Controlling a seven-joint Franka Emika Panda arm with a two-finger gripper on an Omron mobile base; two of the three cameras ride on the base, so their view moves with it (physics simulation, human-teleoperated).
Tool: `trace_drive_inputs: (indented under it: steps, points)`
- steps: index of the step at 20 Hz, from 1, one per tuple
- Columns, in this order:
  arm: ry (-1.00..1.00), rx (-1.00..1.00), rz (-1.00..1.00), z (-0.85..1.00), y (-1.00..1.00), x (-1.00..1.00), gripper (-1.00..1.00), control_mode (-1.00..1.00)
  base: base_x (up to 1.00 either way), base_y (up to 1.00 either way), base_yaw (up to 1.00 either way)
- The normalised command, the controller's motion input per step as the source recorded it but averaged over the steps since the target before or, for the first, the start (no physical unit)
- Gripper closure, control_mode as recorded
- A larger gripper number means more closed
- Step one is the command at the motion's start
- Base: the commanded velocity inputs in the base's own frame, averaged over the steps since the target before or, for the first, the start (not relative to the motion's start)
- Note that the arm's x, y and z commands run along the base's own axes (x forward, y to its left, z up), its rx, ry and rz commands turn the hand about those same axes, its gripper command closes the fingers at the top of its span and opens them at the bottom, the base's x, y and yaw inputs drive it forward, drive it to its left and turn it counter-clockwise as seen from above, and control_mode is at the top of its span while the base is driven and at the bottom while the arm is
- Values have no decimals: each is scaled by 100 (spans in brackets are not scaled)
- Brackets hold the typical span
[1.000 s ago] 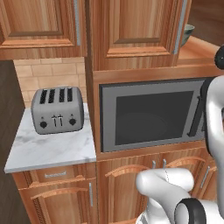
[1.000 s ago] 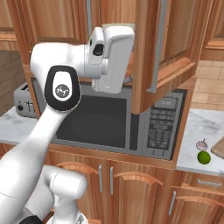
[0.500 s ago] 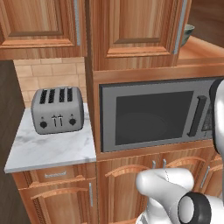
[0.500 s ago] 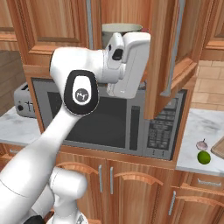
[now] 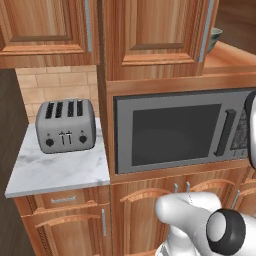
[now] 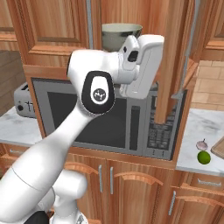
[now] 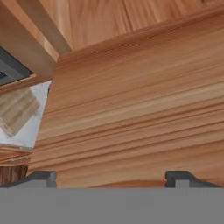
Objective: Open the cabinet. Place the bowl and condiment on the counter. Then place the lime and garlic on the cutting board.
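Note:
The cabinet door (image 6: 171, 57) stands swung out over the microwave, edge-on in the right base view, its grey bar handle (image 6: 189, 41) on the far side. Inside the cabinet sits the dark bowl (image 6: 120, 34) with a pale inside; its rim (image 5: 215, 39) peeks past the door. The condiment is out of view. My hand (image 6: 142, 65) is just left of the door. My gripper (image 7: 111, 179) is open, tips wide apart, with the door's wood panel (image 7: 140, 109) close in front. The lime (image 6: 204, 157) and garlic (image 6: 201, 144) lie on the counter (image 6: 192, 127) beside the cutting board (image 6: 218, 148).
A steel microwave (image 5: 175, 135) is built in below the cabinet. A silver toaster (image 5: 65, 131) stands on the marble counter's left part (image 5: 60, 170). Low wooden cabinets with short handles (image 6: 105, 175) run underneath. The cutting board (image 7: 15, 109) also shows past the door's edge.
The cabinet door has swung further out, from facing the right base camera to nearly edge-on. My hand has moved right along with it. The jaws stayed open.

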Motion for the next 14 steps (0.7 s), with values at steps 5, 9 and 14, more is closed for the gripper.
trace_drive_inputs:
  steps: [5, 9, 14]
  points:
    - [3, 0, 0, 0, -16, 31, -100, -100, 0, 0, 0]
    - [1, 0, 0, 0, -28, 20, -100, -100, 0, 0, 0]
    - [0, 0, 0, -4, -42, 11, -100, -100, 0, 0, 0]
